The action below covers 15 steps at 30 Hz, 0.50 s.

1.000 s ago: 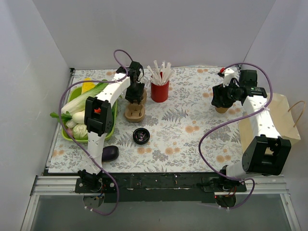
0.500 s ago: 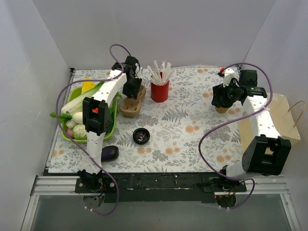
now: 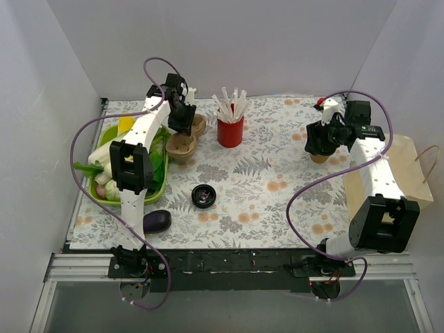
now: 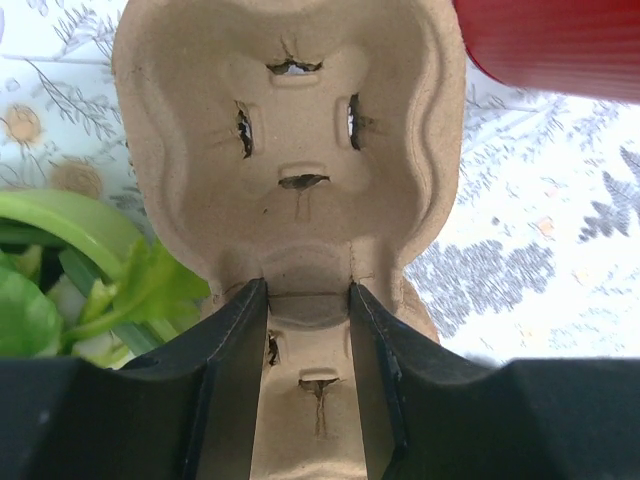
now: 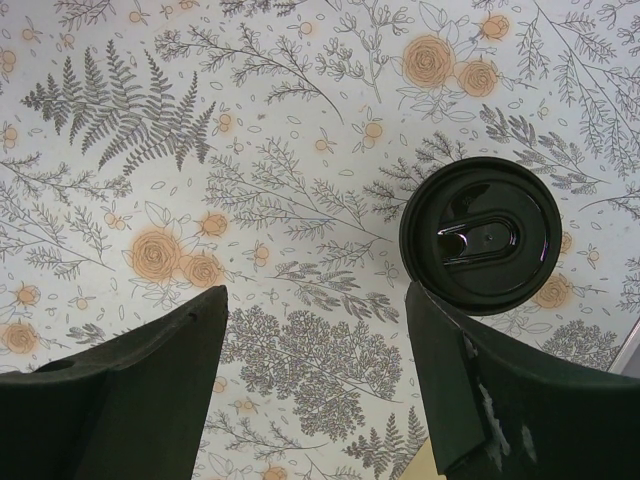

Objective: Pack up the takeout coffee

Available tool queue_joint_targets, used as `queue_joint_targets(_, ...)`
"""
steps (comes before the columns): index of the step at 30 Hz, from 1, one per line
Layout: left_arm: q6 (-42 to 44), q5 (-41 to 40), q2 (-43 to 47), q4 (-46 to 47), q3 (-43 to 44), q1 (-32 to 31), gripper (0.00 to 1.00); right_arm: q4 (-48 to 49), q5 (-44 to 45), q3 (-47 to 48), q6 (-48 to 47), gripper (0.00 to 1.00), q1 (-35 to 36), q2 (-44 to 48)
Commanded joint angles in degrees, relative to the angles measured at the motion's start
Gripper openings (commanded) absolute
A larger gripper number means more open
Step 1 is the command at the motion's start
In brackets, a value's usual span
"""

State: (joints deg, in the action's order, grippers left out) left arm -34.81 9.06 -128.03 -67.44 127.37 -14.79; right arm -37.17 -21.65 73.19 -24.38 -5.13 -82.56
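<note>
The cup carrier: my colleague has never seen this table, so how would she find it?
On the floral table's far left, between the green vegetable tray and the red cup of straws, is the cup carrier, its middle in the left claw. It alone is beige moulded pulp with empty pockets.

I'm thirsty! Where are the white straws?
Top view: the thin white straws stand in the round red cup at the back, left of centre, right of the beige pulp carrier.

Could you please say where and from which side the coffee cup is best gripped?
Probably from above: the coffee cup stands upright, lid up. Straddle it with the right gripper and close its fingers on the round wall below the lid.
</note>
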Motion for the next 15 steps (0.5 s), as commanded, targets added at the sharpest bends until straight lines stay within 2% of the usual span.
queue_joint_targets(1,5.0,-1.9,7.7,10.49,-2.41,-0.51,0.0,0.52,-1.64,0.11,-0.4,0.79,0.38,0.83)
queue_joint_targets(2,5.36,-0.98,7.88,9.7,-1.17,-0.59,0.0,0.43,-1.64,0.29,-0.49,0.79,0.47,0.91)
queue_joint_targets(3,2.23,-3.93,8.14,11.26,-0.99,-0.68,0.0,0.52,-1.38,0.2,-0.49,0.79,0.38,0.91)
queue_joint_targets(4,1.07,-13.27,8.58,13.02,-3.94,-0.51,0.0,0.78,-1.29,0.2,-0.58,0.79,0.47,1.0)
queue_joint_targets(6,2.8,-17.92,9.37,18.72,-9.84,-0.59,0.0,1.13,-1.29,-0.41,-0.49,0.79,0.38,1.0)
queue_joint_targets(7,4.21,-14.98,8.33,16.22,-9.69,-0.59,0.0,1.13,-1.38,-0.59,-0.4,0.79,0.38,0.92)
queue_joint_targets(8,4.57,0.1,7.19,11.59,-2.64,-0.59,0.0,0.96,-1.55,-0.5,-0.4,0.79,0.38,1.0)
queue_joint_targets(9,4.4,9.91,5.96,1.97,0.57,-0.59,0.0,0.87,-1.64,-0.5,-0.4,0.79,0.47,1.0)
queue_joint_targets(10,3.44,18.45,5.08,-1.43,2.77,-0.51,0.0,0.78,-1.47,-0.5,-0.58,0.79,0.47,1.18)
queue_joint_targets(11,3.17,27.24,5.5,-2.86,0.27,-0.51,0.0,0.69,-1.2,-0.59,-0.67,0.79,0.47,1.18)
queue_joint_targets(12,1.43,23.24,6.29,1.04,-3.23,-0.51,0.0,0.78,-1.12,-0.85,-0.75,0.79,0.38,1.18)
queue_joint_targets(13,-0.33,15.02,6.73,2.91,-5.1,-2.77,0.0,1.04,-1.11,-0.94,-0.76,0.79,0.38,1.0)
queue_joint_targets(14,3.57,2.75,6.04,3.97,-5.81,-4.36,0.0,1.22,-1.29,-1.03,-0.67,0.79,0.47,0.83)
queue_joint_targets(15,4.39,-18.6,5.69,9.81,-8.78,-5.59,0.0,1.22,-1.73,-0.94,-0.49,0.79,0.47,0.57)
